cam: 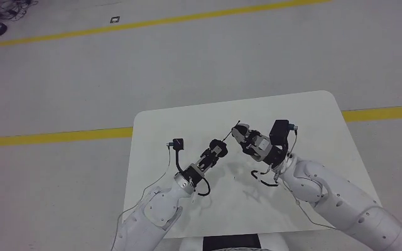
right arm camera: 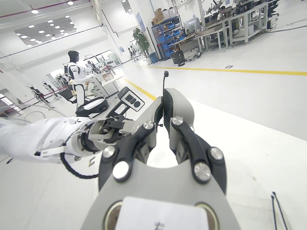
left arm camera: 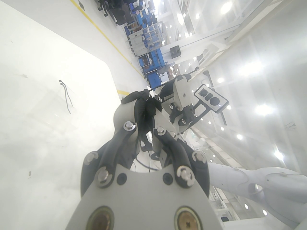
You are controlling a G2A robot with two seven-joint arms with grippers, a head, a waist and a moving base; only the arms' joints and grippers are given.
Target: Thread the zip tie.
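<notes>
A thin black zip tie (cam: pixel 226 134) is held in the air above the middle of the white table (cam: pixel 301 119), between both grippers. My right gripper (cam: pixel 237 132) is shut on the strap. In the right wrist view the zip tie (right arm camera: pixel 165 77) sticks out past the closed right gripper (right arm camera: pixel 163 96), with its small head at the tip. My left gripper (cam: pixel 218 149) sits just beside it, lower and nearer the table's front. Its fingers (left arm camera: pixel 140 96) are pressed together at the tie's other end. The right gripper (left arm camera: pixel 180 89) shows close behind them.
Two spare black zip ties (left arm camera: pixel 66 94) lie flat on the table; in the right wrist view these spare ties (right arm camera: pixel 275 207) are near that arm. Bare tabletop lies on all sides. Yellow floor lines (cam: pixel 63 135) run past the table.
</notes>
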